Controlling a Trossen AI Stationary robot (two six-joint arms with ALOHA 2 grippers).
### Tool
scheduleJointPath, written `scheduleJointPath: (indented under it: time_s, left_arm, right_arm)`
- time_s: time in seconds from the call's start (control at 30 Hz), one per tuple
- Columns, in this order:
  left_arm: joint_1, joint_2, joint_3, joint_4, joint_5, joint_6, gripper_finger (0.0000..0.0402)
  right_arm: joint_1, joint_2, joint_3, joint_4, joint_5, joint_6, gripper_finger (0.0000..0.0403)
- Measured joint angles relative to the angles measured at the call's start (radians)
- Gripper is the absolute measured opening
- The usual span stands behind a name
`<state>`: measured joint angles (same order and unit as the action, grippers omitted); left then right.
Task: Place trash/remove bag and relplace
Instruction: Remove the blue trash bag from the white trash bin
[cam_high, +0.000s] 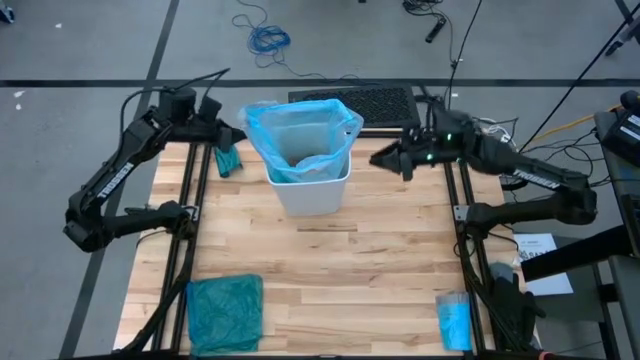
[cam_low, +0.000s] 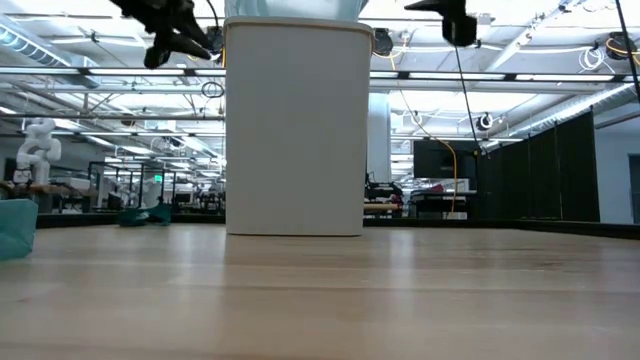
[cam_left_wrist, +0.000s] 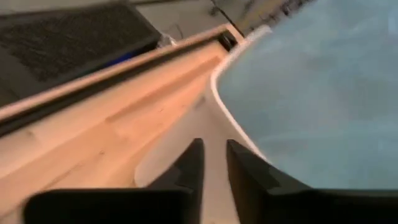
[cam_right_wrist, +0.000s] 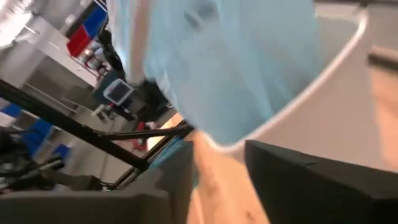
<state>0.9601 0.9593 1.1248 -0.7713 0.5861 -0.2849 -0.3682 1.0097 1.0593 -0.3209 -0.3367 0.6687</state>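
From above, the white bin (cam_high: 310, 185) stands toward the table's (cam_high: 330, 270) far edge, the bag (cam_high: 300, 135) lining it and standing loose above its rim. The left gripper (cam_high: 228, 133) sits just beside the bin's left rim and the right gripper (cam_high: 385, 157) just beside its right, probably so both can take the liner's edge from opposite sides. A teal bag (cam_high: 225, 310) lies at the near left and a blue roll (cam_high: 453, 320) at the near right; no trash shows on the table. At table height, the bin (cam_low: 298, 130) fills the middle, with both grippers up at rim height either side. In the left wrist view, the fingers (cam_left_wrist: 186, 171) stand a narrow gap apart, gripping nothing, beside the bin wall and bag (cam_left_wrist: 323, 93). In the right wrist view, the fingers (cam_right_wrist: 298, 180) stand apart with the bag's loose top just ahead, not yet pinched.
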Motion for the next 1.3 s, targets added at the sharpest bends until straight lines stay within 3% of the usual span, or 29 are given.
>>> scheduleJointPath:
  time_s: [0.07,0.2,0.3,0.4,0.93,1.3]
  left_arm:
    - [0.014,0.001,-0.022,-0.012,0.015,0.011,0.0017]
    - [0.032,0.002,-0.054,-0.004,-0.008,0.013,0.0003]
    - [0.049,0.007,-0.055,0.043,-0.086,0.025,0.0002]
    - [0.065,0.03,-0.055,0.121,-0.086,0.035,0.0001]
    - [0.094,0.305,-0.055,0.342,0.093,0.046,0.0]
    - [0.09,0.369,-0.055,0.423,0.246,0.025,0.0]
  right_arm:
    - [0.021,-0.032,-0.096,0.103,0.003,0.065,0.0083]
    - [0.062,-0.079,-0.255,0.234,0.05,0.165,0.001]
    - [0.084,-0.084,-0.336,0.303,0.069,0.241,0.0007]
    - [0.116,-0.066,-0.385,0.389,0.081,0.285,0.0001]
    - [0.232,0.149,-0.402,0.674,0.117,0.368,0.0]
    - [0.252,0.192,-0.402,0.742,0.189,0.386,0.0]
